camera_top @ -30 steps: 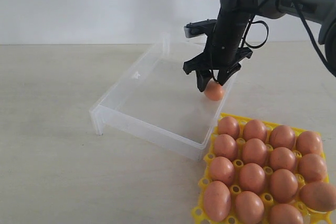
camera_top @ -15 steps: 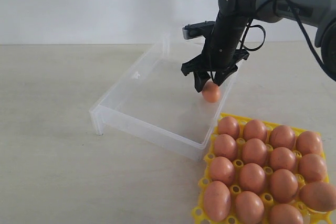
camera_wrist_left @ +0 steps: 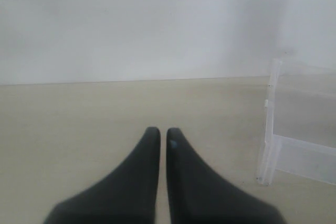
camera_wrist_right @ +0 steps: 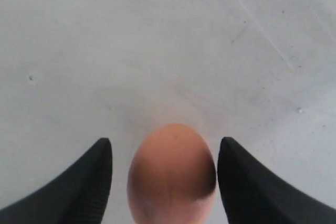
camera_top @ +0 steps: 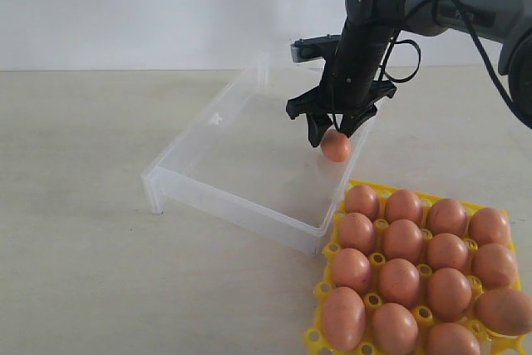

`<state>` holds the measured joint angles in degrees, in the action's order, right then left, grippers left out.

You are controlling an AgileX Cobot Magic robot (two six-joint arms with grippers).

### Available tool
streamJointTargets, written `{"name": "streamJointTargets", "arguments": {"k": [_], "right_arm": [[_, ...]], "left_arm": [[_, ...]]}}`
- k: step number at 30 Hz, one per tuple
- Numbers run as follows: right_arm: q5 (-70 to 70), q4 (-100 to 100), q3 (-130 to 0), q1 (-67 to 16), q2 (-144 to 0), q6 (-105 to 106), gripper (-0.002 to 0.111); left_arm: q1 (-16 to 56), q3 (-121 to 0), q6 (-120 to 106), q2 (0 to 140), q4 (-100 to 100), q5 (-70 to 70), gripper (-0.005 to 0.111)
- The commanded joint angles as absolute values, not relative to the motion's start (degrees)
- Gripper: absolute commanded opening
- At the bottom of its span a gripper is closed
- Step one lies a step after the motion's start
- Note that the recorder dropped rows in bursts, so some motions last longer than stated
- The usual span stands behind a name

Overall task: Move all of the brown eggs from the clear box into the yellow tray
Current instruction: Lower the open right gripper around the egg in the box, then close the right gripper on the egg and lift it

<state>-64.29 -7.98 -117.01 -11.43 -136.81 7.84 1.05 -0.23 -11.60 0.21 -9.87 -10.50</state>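
Shifted slightly leftward over the past second, the right claw [camera_top: 333, 136] hangs inside the clear box [camera_top: 241, 195], its jaws spread wide to either side of the last brown egg [camera_top: 337, 148]. That egg appears to rest on the box floor close to the right-hand wall, nearest the yellow tray [camera_top: 314, 337]. From the wrist, a clear gap shows on one side of the shell, while the other finger sits so close that contact cannot be ruled out. Nothing looks gripped yet. The straddle seems meant to centre the egg before the squeeze, so the round shell does not roll away.

Beside the box on the counter [camera_top: 83, 247], the tray already carries rows of brown eggs [camera_top: 403, 240] seated in its cups. Its near corner is cut off, so the free cup cannot be picked out. The left claw [camera_wrist_left: 163, 132] waits high over bare counter, jaws drawn almost together and holding nothing, near the box's corner.
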Motion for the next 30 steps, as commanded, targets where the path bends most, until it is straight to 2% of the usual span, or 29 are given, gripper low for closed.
{"name": "streamJointTargets", "arguments": {"k": [1,17,20,24,30], "right_arm": [[-64.45,-7.65,-117.08,-11.54,-136.75,7.55,0.051],[-64.79,-7.25,-117.08,-11.54,-139.48,6.32,0.049],[-64.89,-7.25,-117.08,-11.54,-139.48,5.64,0.035],[-65.04,-7.25,-117.08,-11.54,-139.48,5.65,-0.001],[-62.98,-7.25,-117.08,-11.54,-138.01,4.67,0.000]], "left_arm": [[1.23,0.00,-11.62,0.00,-9.78,-10.36,0.004],[1.23,0.00,-11.62,0.00,-9.78,-10.36,0.004],[1.23,0.00,-11.62,0.00,-9.78,-10.36,0.004],[1.23,0.00,-11.62,0.00,-9.78,-10.36,0.004],[1.23,0.00,-11.62,0.00,-9.78,-10.36,0.004]]}}
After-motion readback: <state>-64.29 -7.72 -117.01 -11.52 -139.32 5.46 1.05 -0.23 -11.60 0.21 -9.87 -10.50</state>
